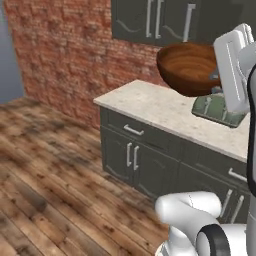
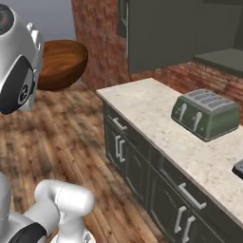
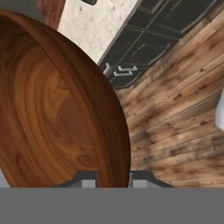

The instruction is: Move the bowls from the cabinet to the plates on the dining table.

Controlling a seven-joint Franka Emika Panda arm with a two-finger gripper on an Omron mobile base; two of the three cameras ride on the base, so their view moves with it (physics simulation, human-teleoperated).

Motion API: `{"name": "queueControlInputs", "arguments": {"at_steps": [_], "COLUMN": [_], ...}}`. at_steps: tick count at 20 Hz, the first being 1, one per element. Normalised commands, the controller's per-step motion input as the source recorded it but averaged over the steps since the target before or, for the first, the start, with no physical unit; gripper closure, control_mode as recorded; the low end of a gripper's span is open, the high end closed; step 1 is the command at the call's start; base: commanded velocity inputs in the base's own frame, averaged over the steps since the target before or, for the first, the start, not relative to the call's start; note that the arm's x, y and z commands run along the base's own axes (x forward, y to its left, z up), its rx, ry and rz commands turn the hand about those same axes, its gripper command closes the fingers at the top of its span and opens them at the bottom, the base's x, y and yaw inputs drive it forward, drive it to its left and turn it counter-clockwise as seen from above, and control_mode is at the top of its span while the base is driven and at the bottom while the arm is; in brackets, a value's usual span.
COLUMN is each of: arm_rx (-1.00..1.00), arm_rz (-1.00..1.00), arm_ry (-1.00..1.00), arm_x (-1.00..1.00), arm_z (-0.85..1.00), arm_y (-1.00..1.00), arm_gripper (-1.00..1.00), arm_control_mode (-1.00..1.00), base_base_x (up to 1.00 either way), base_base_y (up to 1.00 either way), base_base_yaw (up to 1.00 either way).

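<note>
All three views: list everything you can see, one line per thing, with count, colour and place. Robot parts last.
glossy reddish-brown wooden bowl: one, held up in the air above the wooden floor, rim pinched between the fingers.
green toaster: one, on the counter.
beige speckled stone counter: one, over dark drawer fronts, against the brick wall.
dark grey-green wall cabinet: one, silver bar handles, a door open, above the counter.
wooden floor: brown planks.
gripper: one, dark-fingered, shut on the bowl's rim.
</note>
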Motion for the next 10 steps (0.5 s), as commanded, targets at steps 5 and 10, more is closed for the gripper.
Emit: {"name": "queueControlInputs", "arguments": {"at_steps": [5, 10], "arm_rx": [0.00, 0.00], "arm_rz": [0.00, 0.00], "arm_ry": [0.00, 0.00], "arm_x": [0.00, 0.00], "arm_z": [0.00, 0.00], "arm_y": [0.00, 0.00], "arm_gripper": [1.00, 1.00], "arm_control_mode": [1.00, 1.00], "base_base_x": [0.00, 0.00], "base_base_y": [0.00, 0.00], "base_base_yaw": [0.50, 0.50]}}
